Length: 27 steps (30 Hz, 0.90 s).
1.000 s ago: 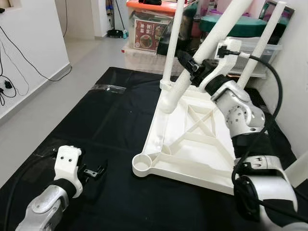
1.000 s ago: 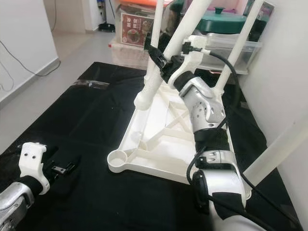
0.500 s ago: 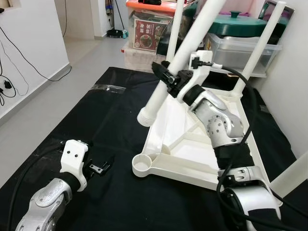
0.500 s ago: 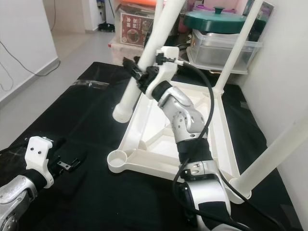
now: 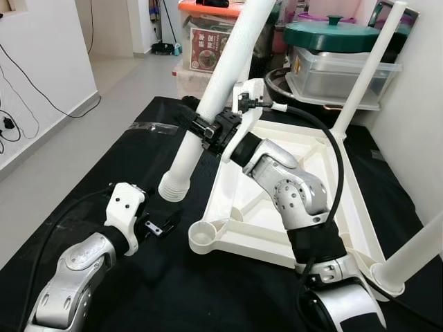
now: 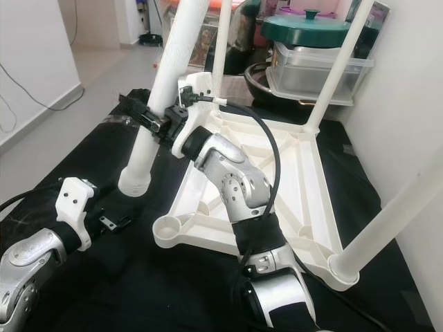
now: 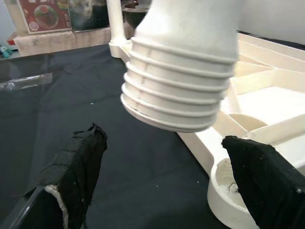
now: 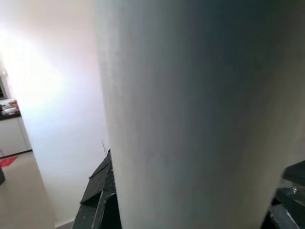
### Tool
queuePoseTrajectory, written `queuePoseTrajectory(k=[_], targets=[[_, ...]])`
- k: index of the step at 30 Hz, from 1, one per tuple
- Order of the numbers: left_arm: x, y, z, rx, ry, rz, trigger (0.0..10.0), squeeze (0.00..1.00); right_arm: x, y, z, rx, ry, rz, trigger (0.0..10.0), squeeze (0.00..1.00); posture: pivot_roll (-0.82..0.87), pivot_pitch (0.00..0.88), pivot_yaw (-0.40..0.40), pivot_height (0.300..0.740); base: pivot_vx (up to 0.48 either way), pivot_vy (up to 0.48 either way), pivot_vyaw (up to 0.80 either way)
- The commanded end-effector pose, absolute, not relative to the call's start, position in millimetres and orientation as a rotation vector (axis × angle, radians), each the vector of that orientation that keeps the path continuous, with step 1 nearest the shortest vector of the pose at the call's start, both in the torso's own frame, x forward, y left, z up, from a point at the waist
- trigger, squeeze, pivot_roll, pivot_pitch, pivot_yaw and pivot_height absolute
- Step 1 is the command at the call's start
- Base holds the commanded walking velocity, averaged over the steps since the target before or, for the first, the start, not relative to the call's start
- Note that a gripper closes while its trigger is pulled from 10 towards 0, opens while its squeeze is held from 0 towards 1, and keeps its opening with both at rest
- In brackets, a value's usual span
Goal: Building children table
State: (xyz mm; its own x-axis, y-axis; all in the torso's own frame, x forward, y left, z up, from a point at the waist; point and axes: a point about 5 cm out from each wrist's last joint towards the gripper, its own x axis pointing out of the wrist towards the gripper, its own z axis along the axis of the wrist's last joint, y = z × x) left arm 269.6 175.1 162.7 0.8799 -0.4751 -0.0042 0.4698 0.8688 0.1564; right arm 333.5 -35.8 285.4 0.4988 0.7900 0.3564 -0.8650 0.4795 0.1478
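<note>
Beside tabletop (image 5: pixel 325 207): storage bins (image 5: pixel 346 66).

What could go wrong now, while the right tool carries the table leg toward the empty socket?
1. The right tool grips the table leg tilted; its threaded end hangs beside the empty socket, so it may cross-thread.
2. The left tool sits open just below the threaded end and could be struck.
3. Pushing sideways may shift the upturned tabletop on the black mat.

The right gripper (image 5: pixel 201 127) has swung the loose table leg (image 5: pixel 208 104) leftward off the tabletop (image 5: pixel 277 207), toward the left gripper (image 5: pixel 160 225).
</note>
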Motion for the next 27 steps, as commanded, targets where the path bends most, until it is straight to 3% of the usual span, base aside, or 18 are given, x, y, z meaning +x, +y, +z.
queuePoseTrajectory(k=[1,17,18,27], targets=[[277.7,174.1,167.2,0.169,-0.046,-0.506,10.0,0.0,323.0,-28.8,284.1,0.328,-0.256,1.083,0.0,0.0,0.13,0.0,-0.08,0.74,0.0,0.0,0.0],[299.3,153.4,181.6,0.168,-0.107,-0.55,10.0,0.0,304.3,-13.0,273.6,0.282,-0.24,1.168,0.0,0.0,0.13,0.0,-0.073,0.74,0.0,0.0,0.0],[299.3,153.2,180.7,0.172,-0.108,-0.561,0.0,0.0,302.4,-12.0,273.8,0.282,-0.24,1.173,0.0,0.0,0.12,0.0,-0.071,0.74,0.0,0.0,0.0],[297.0,153.3,180.2,0.216,-0.123,-0.582,0.0,0.0,298.0,-10.6,271.0,0.279,-0.226,1.172,0.0,0.0,0.13,0.0,-0.079,0.74,0.0,0.0,0.0]])
